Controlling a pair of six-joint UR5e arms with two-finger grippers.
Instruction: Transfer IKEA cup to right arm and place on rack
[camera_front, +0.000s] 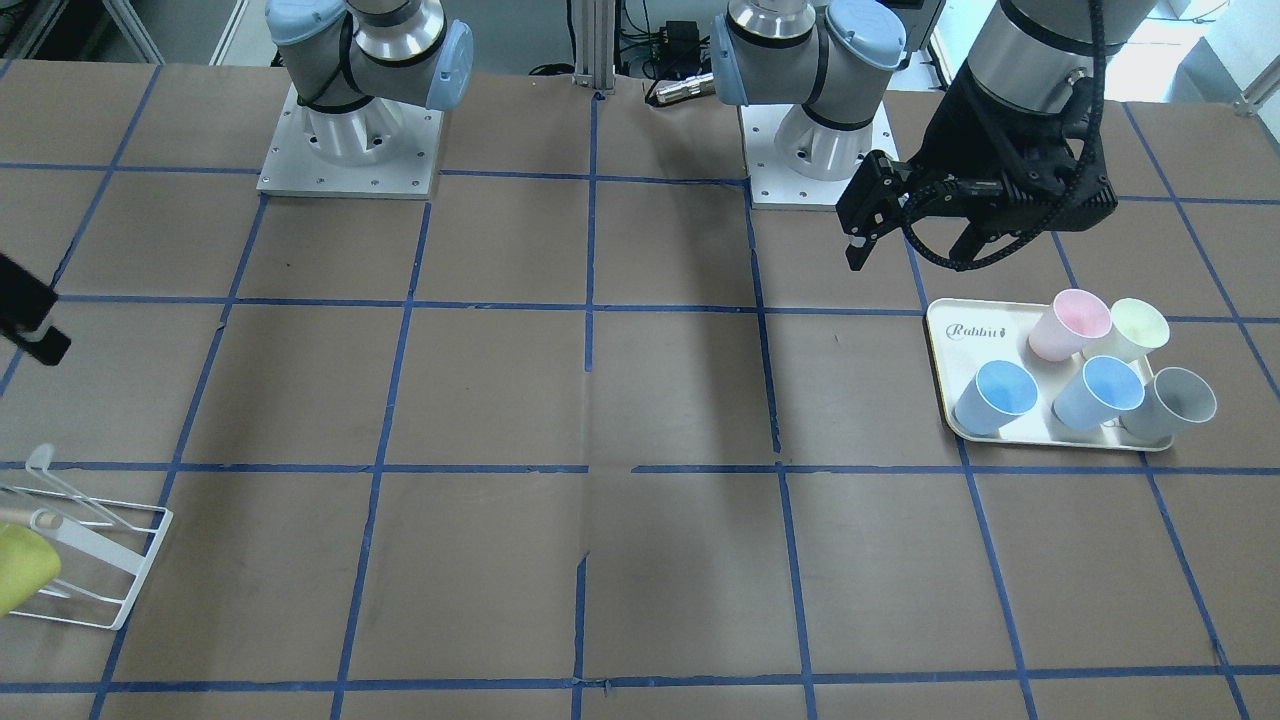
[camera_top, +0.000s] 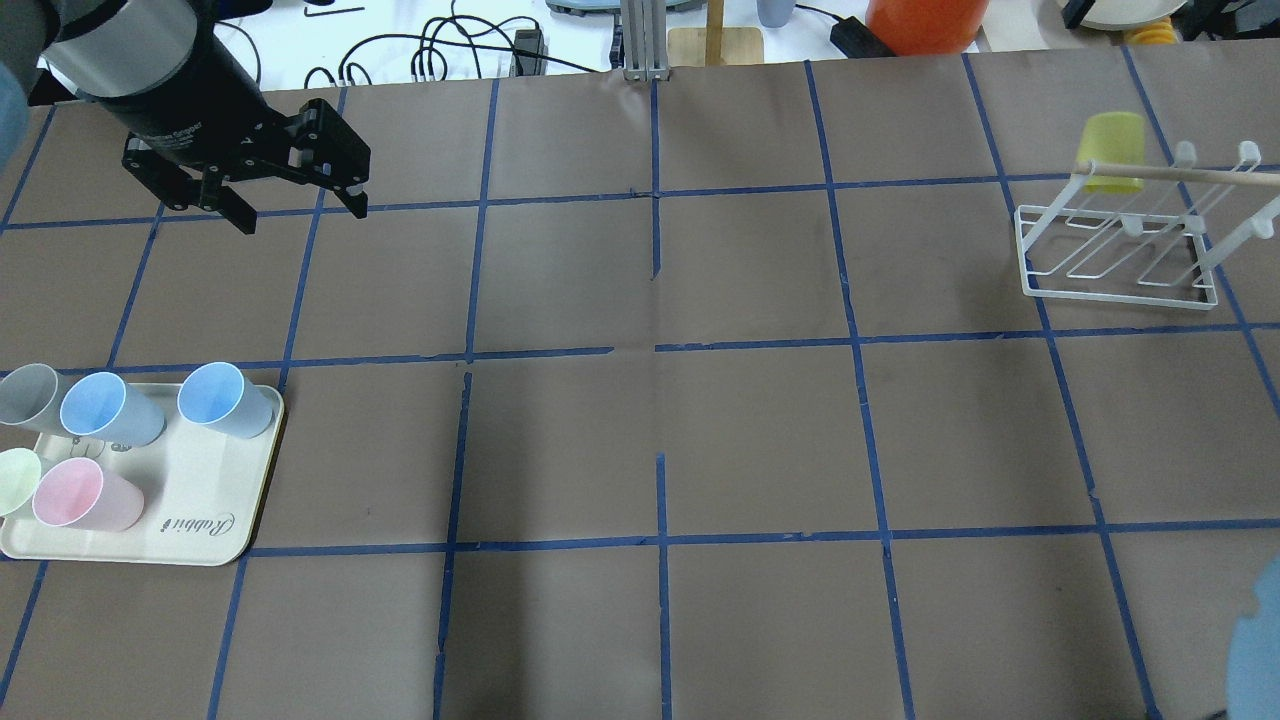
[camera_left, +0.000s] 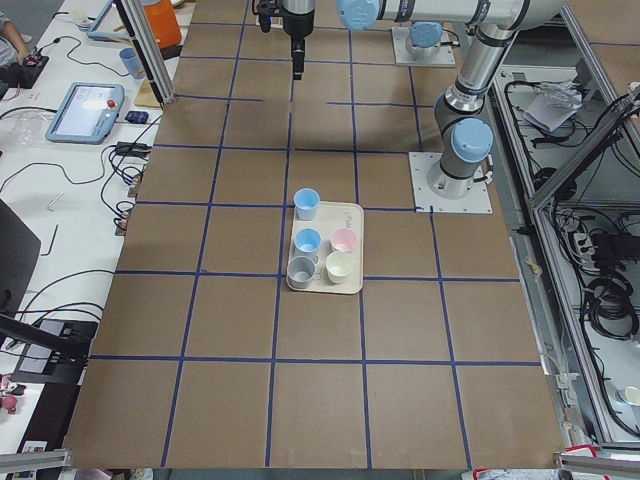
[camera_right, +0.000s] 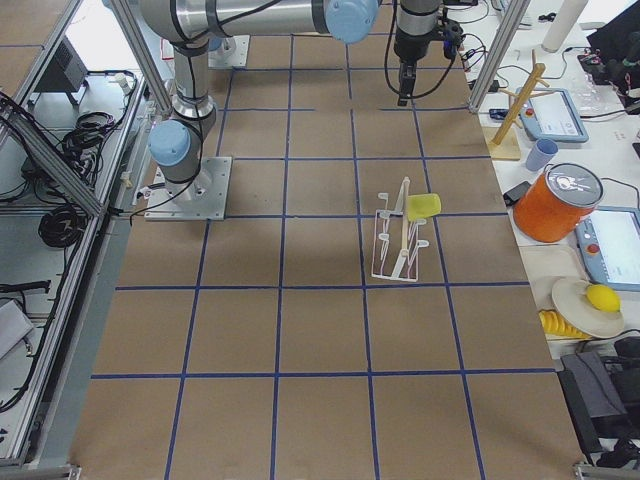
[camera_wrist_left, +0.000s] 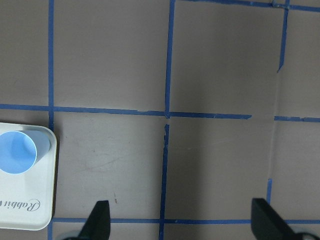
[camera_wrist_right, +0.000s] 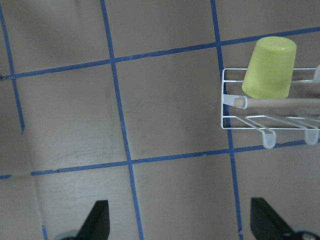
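The lemon-yellow IKEA cup (camera_top: 1112, 150) sits upside down on a prong at the far end of the white wire rack (camera_top: 1115, 275). It also shows in the right wrist view (camera_wrist_right: 270, 67) and at the front-facing view's left edge (camera_front: 20, 570). My right gripper (camera_wrist_right: 180, 217) is open and empty, high above the table beside the rack (camera_wrist_right: 250, 122), apart from the cup. My left gripper (camera_top: 303, 217) is open and empty, raised over the table beyond the tray; the left wrist view (camera_wrist_left: 182, 220) shows nothing between its fingers.
A cream tray (camera_top: 190, 490) on my left holds a pink cup (camera_top: 85, 497), a pale green cup (camera_top: 15, 480), two blue cups (camera_top: 225, 400) and a grey cup (camera_top: 30, 393). Blue tape lines grid the brown table.
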